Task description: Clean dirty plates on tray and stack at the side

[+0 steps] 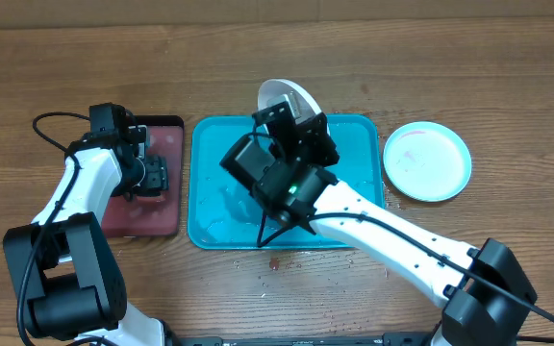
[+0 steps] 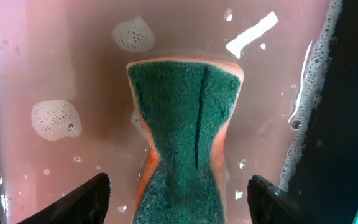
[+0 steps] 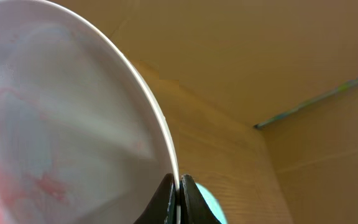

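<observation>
The right gripper (image 3: pixel 179 190) pinches the rim of the white plate (image 1: pixel 279 96) and holds it tipped on edge above the far side of the turquoise tray (image 1: pixel 214 192) at the middle of the desk. This probably lets drips fall into the tray as the plate is on its way to the stack. The tray looks wet, and no other plate shows in its visible part. The light-blue plate (image 1: pixel 427 160) lies flat toward the desk's right edge, probably starting the stack. Toward the left edge, the left gripper (image 2: pixel 176 186) hangs with its jaws spread wide on either side of the green sponge (image 2: pixel 179 124), gripping nothing. The sponge lies in the pinkish tray (image 2: pixel 55 62) in shallow soapy water with patches of foam (image 2: pixel 55 119).
</observation>
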Controlling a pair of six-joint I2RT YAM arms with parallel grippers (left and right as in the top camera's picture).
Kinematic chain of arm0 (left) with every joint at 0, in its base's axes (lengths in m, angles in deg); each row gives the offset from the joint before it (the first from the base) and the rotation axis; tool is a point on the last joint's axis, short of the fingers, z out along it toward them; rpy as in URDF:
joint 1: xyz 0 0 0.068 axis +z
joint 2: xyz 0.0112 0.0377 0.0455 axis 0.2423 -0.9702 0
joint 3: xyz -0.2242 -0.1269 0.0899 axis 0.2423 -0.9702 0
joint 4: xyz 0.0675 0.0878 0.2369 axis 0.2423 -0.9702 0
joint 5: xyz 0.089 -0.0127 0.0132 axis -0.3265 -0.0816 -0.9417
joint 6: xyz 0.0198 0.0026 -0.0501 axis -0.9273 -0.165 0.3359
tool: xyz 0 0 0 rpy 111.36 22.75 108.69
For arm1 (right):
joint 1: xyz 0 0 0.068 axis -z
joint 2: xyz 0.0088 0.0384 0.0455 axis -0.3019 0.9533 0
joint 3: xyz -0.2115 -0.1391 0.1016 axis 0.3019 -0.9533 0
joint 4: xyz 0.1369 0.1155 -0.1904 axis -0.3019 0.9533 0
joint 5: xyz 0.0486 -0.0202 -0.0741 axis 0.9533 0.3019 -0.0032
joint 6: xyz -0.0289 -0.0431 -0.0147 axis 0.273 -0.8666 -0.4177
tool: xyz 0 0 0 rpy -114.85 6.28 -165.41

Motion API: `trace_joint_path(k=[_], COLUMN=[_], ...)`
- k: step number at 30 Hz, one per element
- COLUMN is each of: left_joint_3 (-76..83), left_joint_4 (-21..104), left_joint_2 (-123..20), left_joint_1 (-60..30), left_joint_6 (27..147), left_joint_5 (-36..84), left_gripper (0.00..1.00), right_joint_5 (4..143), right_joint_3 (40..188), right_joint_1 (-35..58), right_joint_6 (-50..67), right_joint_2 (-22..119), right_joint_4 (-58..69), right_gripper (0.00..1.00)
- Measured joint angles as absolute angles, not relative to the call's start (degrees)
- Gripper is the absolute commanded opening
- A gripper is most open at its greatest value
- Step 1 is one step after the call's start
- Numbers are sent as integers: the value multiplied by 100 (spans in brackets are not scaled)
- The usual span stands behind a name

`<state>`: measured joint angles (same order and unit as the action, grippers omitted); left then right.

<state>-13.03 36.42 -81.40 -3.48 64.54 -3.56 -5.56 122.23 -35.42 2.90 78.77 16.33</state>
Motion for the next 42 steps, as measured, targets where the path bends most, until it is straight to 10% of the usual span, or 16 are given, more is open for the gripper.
trace_joint_path(k=[21, 42], left_joint_3=[-1303, -1303], left_joint_4=[3634, 3599], left_joint_2=[-8140, -8140], left_joint_1=[-348, -348], left_joint_6=[6454, 6454], left_joint_5=[-358, -356], left_gripper=[75, 78], right_joint_5=[119, 6495], right_joint_3=[12236, 11742], right_joint_1=[-3179, 2768], right_joint_6=[767, 2832], right_joint_2=[7877, 7877], right_joint_4=[1646, 3018], right_gripper=[4, 4])
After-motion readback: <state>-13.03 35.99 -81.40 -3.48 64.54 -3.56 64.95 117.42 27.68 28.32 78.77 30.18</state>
